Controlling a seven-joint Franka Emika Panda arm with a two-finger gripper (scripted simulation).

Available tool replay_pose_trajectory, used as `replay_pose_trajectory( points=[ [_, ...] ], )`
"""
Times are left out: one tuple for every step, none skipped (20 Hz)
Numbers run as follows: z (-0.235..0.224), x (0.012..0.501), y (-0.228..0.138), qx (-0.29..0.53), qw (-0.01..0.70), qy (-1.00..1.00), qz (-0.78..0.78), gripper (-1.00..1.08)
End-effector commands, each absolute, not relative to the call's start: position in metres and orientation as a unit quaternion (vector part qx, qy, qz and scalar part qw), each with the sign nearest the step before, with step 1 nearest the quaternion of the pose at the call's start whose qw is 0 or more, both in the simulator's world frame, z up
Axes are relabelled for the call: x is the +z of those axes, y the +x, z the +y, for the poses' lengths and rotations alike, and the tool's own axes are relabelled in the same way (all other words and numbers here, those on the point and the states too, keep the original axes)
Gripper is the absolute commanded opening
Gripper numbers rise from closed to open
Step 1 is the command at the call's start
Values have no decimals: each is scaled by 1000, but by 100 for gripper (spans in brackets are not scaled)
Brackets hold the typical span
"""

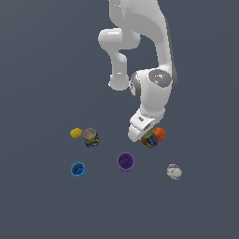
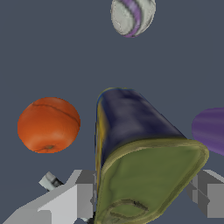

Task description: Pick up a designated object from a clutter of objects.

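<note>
Dark blue box (image 2: 135, 148), olive-yellow edges

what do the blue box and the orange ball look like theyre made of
Blue box: probably printed metal or coated card. It has a soft sheen on its dark blue face, and the olive end has a raised rim like a tin's.
Orange ball: looks like a matte, faintly mottled fruit skin with thin dark lines; as a render, it could equally be plastic.

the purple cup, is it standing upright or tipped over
Upright. In the exterior view the purple cup shows its round open mouth facing up, resting on its base.
</note>
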State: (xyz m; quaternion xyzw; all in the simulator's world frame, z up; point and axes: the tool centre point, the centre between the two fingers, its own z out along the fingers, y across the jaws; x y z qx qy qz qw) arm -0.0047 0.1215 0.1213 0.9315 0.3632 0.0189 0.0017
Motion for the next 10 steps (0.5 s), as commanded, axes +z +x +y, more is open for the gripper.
replay_pose_trajectory(
  points=[
    [103, 140, -3, 20, 2, 932, 363, -100],
    [95, 147, -3, 20, 2, 932, 363, -100],
    [87, 155, -3, 19, 1, 932, 363, -100],
    [78, 163, -3, 19, 1, 932, 363, -100],
    [69, 172, -2, 18, 1, 932, 363, -100],
    [59, 180, -2, 18, 0, 932, 363, -100],
    [50, 189, -2, 17, 0, 932, 363, -100],
    [40, 198, -2, 17, 0, 932, 363, -100],
    [30, 207, -1, 16, 0, 932, 363, -100],
    [21, 215, -1, 16, -1, 932, 363, -100]
  ],
)
